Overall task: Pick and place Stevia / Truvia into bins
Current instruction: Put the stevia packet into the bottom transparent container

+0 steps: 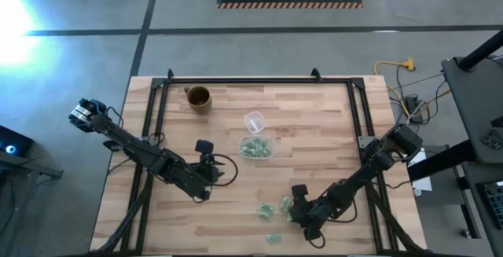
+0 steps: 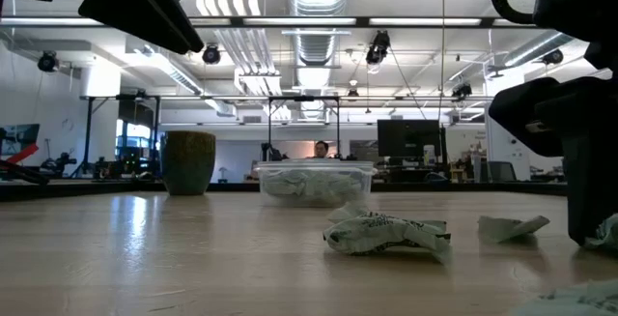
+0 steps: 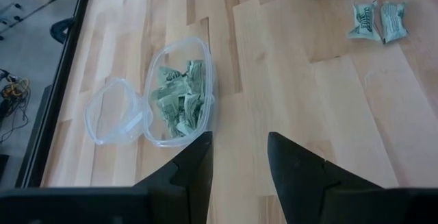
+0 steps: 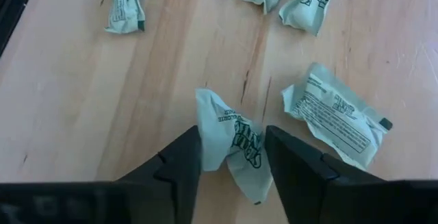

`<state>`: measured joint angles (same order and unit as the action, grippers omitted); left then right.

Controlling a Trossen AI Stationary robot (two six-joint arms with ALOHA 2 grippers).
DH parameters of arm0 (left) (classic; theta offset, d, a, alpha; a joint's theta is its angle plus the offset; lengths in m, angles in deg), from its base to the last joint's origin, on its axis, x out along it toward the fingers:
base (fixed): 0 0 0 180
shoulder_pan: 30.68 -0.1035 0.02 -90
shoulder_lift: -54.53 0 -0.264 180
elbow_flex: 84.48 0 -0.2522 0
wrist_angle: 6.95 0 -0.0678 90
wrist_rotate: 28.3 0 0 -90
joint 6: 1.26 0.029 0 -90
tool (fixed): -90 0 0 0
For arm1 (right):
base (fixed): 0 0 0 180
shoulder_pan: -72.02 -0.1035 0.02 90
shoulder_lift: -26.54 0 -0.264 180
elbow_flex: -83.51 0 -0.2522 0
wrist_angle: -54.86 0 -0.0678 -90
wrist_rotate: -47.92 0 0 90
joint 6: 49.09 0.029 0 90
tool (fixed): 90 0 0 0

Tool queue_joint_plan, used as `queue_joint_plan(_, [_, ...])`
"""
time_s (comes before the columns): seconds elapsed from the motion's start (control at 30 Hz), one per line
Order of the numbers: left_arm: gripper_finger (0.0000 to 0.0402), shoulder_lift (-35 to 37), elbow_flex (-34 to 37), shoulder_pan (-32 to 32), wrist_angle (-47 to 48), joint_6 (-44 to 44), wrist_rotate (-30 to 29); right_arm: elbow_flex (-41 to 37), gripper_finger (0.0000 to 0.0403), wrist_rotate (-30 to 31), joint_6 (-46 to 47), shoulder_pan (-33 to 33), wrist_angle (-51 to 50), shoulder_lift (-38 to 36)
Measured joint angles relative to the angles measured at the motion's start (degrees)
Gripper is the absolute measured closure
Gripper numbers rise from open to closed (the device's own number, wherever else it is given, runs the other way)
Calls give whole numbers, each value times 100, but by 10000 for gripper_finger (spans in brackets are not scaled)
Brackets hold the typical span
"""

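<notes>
The clear container point(image 1: 256, 148) point(image 3: 179, 101) stands mid-table and holds several pale green packets. More Stevia packets point(image 1: 267, 208) lie loose on the wood near the front edge. My right gripper point(image 1: 299, 202) point(image 4: 233, 166) is down among them and is closing on one crumpled packet point(image 4: 231, 142). Other packets point(image 4: 335, 122) point(image 4: 124, 5) lie flat around it. My left gripper point(image 1: 206, 151) point(image 3: 239, 159) is open with nothing between its fingers. It hovers just left of the container. My right gripper is about to pinch the crumpled Stevia packet across its middle point(image 4: 236, 157) between the two fingers point(image 4: 179, 164), slanting down from above. The packet's upper end point(image 4: 209, 104) sticks out ahead of the fingertips. Whether the packet is off the wood, I cannot tell.
A brown mug point(image 1: 198, 97) point(image 2: 188, 161) stands near the far left of the table. A smaller clear round cup point(image 1: 253, 121) point(image 3: 116, 113) sits against the container's far side. One packet point(image 1: 273, 238) lies by the near edge. The table is framed by black rails point(image 1: 236, 80).
</notes>
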<state>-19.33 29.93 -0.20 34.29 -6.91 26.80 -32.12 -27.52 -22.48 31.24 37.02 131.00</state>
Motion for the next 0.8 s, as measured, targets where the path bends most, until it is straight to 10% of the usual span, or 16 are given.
queue_joint_plan(0.4, [278,0,35,0,-33,0,0,59,367,45,-158,2,-202,-17])
queue_joint_plan(0.8, [278,0,66,-2,-49,0,-3,674,380,98,-153,4,-1891,-295])
